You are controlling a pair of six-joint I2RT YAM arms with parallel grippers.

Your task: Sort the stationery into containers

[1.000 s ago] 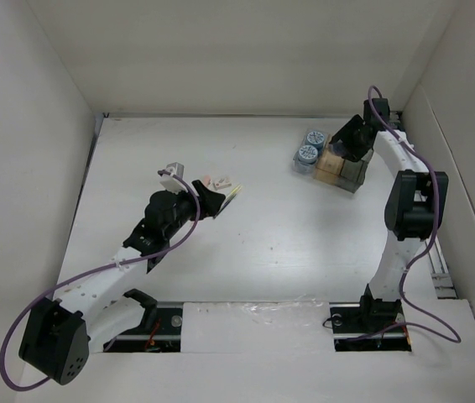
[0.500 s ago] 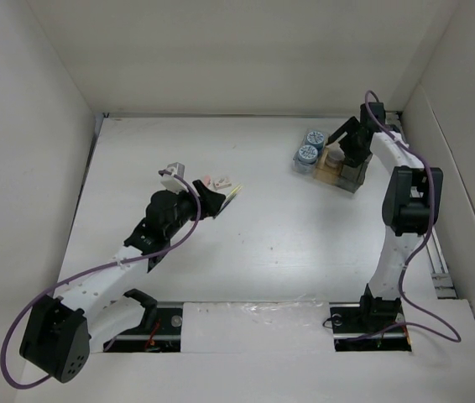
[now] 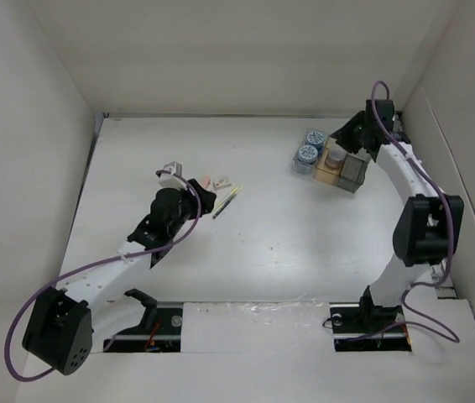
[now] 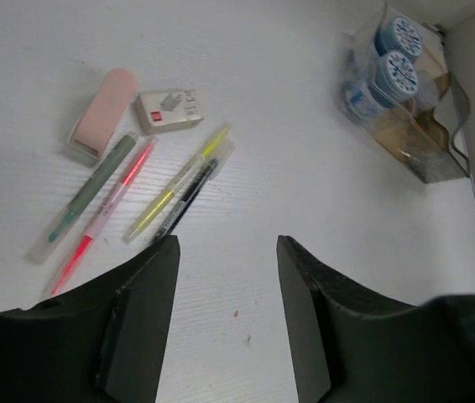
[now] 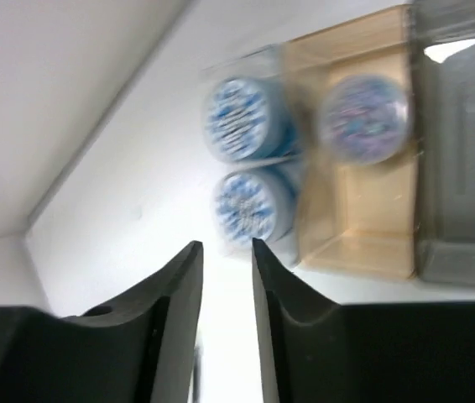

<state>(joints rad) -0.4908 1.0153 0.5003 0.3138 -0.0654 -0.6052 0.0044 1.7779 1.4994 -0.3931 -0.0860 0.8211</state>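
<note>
The left gripper (image 4: 227, 294) hangs released and empty over the table (image 4: 305, 193), with the pens (image 4: 112, 206) fanned out at its 10 o'clock. In the top view the pens lie at 10 o'clock of table centre and the containers (image 3: 336, 165) stand well apart at 1 o'clock. The right gripper (image 5: 225, 285) hovers above the containers with its jaws a narrow gap apart, grasping nothing. Two blue cylinders (image 5: 242, 117) sit in the clear box and a third sits in the tan box (image 5: 355, 227). The pens are judged light, stiff and smooth-barrelled, so they are liable to roll or skid if pinched off-centre. The yellow pen (image 4: 174, 183) and dark pen (image 4: 189, 191) lie touching side by side, and the pink pen (image 4: 128, 180) and green pen (image 4: 82, 195) lie just beside each other, which leaves little finger room between neighbours. The recommended hold is mid-barrel, with the jaws closing across the barrel, starting with an outer pen. The pink block (image 4: 103, 113), at 12 o'clock of the green pen, looks squat and easier to grip across its short width.
</note>
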